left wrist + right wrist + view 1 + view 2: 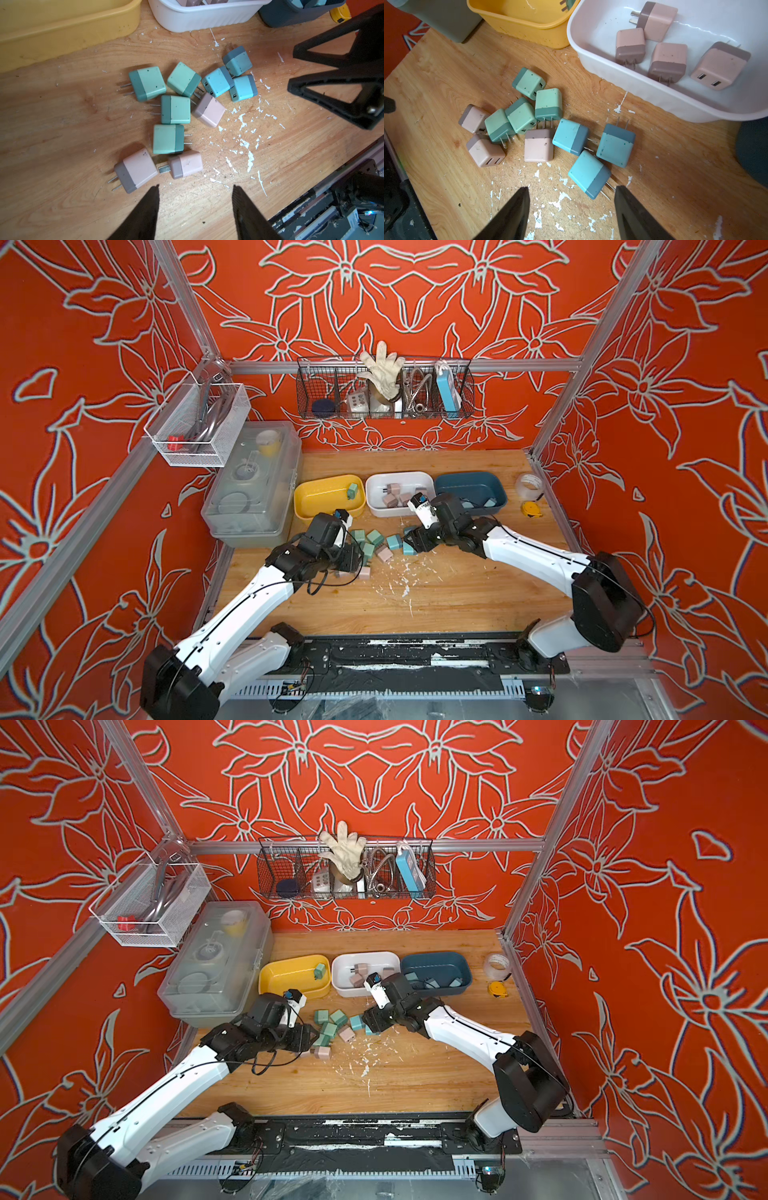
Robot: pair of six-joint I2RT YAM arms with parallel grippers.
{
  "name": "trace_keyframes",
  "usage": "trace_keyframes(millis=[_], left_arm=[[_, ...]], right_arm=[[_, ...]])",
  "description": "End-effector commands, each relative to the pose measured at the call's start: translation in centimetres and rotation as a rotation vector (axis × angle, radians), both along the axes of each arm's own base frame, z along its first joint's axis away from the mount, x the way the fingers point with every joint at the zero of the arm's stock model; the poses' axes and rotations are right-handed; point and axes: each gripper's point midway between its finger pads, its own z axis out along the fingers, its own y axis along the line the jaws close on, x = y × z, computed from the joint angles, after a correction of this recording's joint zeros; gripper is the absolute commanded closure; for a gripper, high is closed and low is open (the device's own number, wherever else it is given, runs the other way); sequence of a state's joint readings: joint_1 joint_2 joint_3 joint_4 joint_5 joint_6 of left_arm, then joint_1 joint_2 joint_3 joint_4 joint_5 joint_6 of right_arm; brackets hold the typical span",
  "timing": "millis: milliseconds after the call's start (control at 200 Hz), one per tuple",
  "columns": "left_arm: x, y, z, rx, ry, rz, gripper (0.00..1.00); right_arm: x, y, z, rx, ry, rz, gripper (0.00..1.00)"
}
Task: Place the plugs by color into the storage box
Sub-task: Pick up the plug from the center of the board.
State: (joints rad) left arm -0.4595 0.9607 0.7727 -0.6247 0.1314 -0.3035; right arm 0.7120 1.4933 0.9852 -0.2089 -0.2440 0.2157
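Loose plugs lie heaped mid-table: several mint green (pixel 176 109), three light blue (pixel 217 81) and three dusty pink (pixel 208 110). The storage box is three tubs in a row: yellow (pixel 320 499) with one green plug (pixel 352 490), white (pixel 399 480) with several pink plugs (pixel 668 60), and dark blue (pixel 469 483) with blue ones. My left gripper (pixel 195 186) is open over bare wood, just short of two pink plugs (pixel 185 164). My right gripper (pixel 571 188) is open too. A light blue plug (pixel 588 173) lies just past its tips, prongs beside one finger.
A clear lidded box (pixel 253 485) stands left of the tubs. A tape roll (pixel 530 485) and a yellow tape measure (pixel 531 509) sit at the right edge. Wire baskets (pixel 384 389) hang on the walls. White flecks (pixel 405 572) litter the wood in front of the pile.
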Motion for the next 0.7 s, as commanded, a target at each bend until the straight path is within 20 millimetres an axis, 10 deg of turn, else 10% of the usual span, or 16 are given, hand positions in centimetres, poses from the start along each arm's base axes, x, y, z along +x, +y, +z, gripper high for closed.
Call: trace_keyframes(millis=[0, 315, 696], left_arm=[[-0.8, 0.7, -0.3, 0.028, 0.005, 0.005, 0.43], [-0.9, 0.8, -0.5, 0.046, -0.027, -0.03, 0.44], [-1.1, 1.1, -0.2, 0.054, -0.051, -0.037, 0.44]], right_arm=[[0.1, 0.0, 1.5, 0.028, -0.04, -0.013, 0.3], [0.8, -1.1, 2.3, 0.029, -0.053, -0.109, 0.33], [-1.6, 4.9, -0.8, -0.057, 0.018, 0.075, 0.34]])
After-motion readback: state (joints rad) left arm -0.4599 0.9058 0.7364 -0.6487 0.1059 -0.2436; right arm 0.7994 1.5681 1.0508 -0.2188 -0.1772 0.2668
